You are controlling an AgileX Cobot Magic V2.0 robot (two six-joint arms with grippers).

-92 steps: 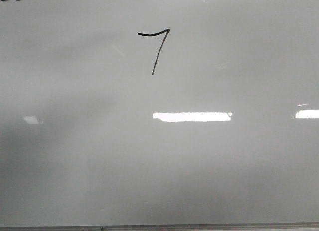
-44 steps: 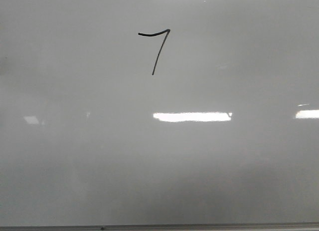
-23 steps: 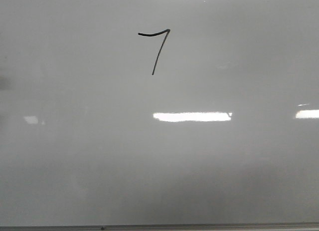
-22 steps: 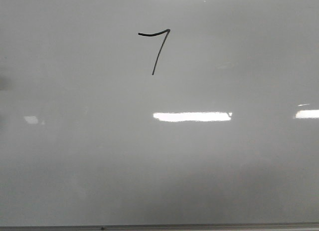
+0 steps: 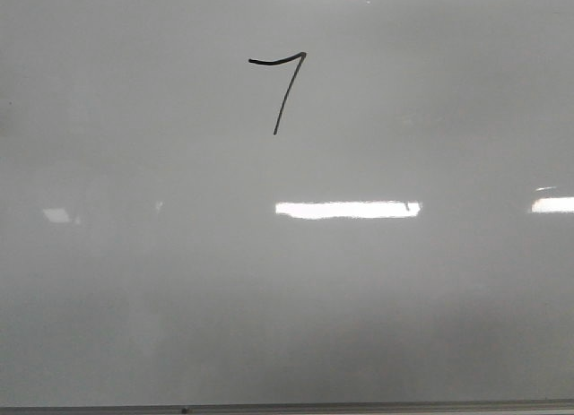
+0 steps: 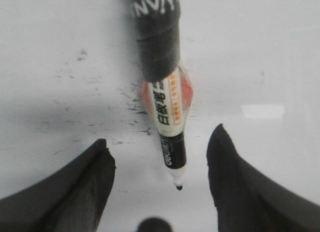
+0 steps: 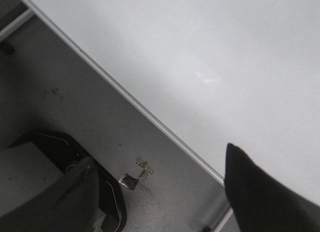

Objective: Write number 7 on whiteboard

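Whiteboard (image 5: 377, 307) fills the front view, glossy, with a thin metal edge strip at 6 o'clock and bright light reflections (image 5: 346, 210) near centre and at 3 o'clock; number 7 (image 5: 280, 88) sits at about 12 o'clock, short wavy bar and long slanted downstroke both drawn and joined; judged complete, so only withdrawal seems left. Neither arm visible in the front view. In the left wrist view, left end effector (image 6: 160, 179) with fingers spread wide, gripping nothing between them; marker (image 6: 167, 127) fixed along the middle by a dark wrapped mount, tip (image 6: 179, 186) pointing at the board; whether it touches cannot be told. In the right wrist view, right end effector (image 7: 165, 192) released and empty, over the board's edge and the grey floor (image 7: 75, 106) beside it. To finish well: lift the tip straight off the surface; keep clear of the fresh ink; avoid dragging a stray line.
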